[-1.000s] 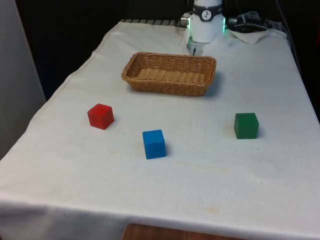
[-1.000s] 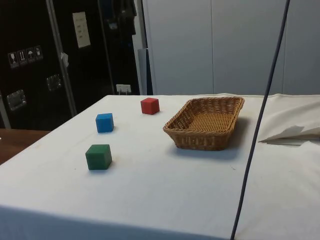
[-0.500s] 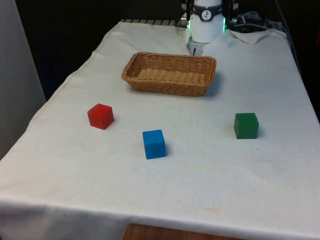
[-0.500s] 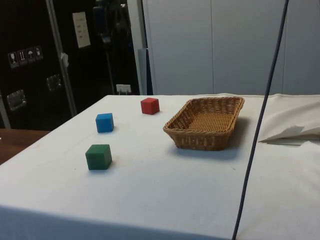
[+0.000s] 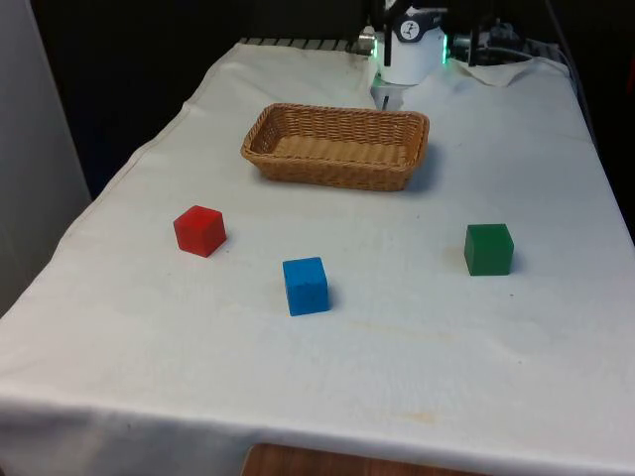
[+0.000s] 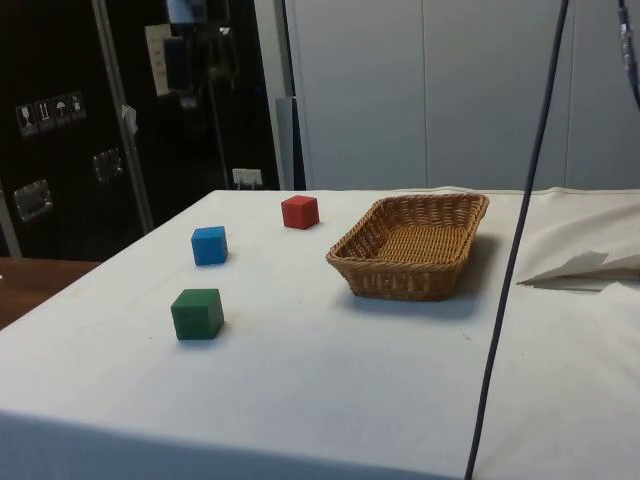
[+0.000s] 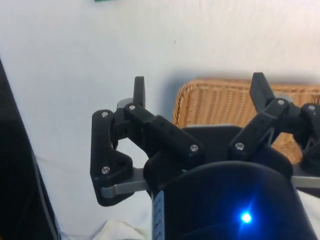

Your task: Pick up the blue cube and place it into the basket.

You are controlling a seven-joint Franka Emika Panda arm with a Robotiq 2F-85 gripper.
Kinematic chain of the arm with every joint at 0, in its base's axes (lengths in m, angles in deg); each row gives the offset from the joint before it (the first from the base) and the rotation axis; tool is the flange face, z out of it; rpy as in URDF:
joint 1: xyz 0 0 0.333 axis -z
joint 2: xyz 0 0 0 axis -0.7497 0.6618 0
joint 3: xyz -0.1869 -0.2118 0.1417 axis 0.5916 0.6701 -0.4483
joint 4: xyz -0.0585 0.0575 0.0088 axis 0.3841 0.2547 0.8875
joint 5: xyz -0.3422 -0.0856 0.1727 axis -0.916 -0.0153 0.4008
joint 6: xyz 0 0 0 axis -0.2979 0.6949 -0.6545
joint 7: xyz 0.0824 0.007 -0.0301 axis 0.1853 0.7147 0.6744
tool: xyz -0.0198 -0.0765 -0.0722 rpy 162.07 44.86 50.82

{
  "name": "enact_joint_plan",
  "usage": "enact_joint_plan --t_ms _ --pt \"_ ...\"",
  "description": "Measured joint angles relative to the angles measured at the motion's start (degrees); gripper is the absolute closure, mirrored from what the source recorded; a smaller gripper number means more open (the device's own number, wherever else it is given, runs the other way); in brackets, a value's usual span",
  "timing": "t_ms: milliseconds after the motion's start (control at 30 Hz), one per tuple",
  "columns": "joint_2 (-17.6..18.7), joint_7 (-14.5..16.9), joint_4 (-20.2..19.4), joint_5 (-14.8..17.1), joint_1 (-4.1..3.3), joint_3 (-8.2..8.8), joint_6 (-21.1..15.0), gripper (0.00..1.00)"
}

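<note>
The tool (image 7: 197,87) hangs wide open over the desk in front of the basket — holding nothing. The blue cube (image 5: 306,286) sits on the desk (image 5: 397,347), between red cube (image 5: 199,230) and green cube (image 5: 488,248).

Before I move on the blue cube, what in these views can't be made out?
- Basket floor near the front wall: front view, hidden by the rim.
- Green cube: wrist view, cut off by the edge.
- Blue cube: far faces hidden.
</note>
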Motion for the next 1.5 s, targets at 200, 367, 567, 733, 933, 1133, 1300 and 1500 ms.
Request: enact_joint_plan --t_ms 200,367,567,733,933,1133,1300,1500 --pt "2.1 1.4 0.4 -0.9 -0.06 -0.17 -2.9 0.00" --pt "2.9 3.2 0.1 -1.1 -0.06 -0.17 -4.8 0.00" --pt "3.6 5.7 -1.0 -1.3 -0.06 -0.17 -7.6 0.00" --pt "4.2 7.7 -1.7 -1.3 -0.06 -0.17 -9.8 0.00" --pt "5.5 9.9 -1.8 -1.3 0.00 -0.17 -12.0 0.00" --pt "6.0 10.3 -1.3 -1.2 0.17 -0.11 -12.0 0.00" --pt "8.0 11.7 0.1 -1.1 0.17 -0.11 -12.4 0.00" --pt "11.7 13.9 3.2 -1.2 0.17 -0.11 -12.6 0.00"
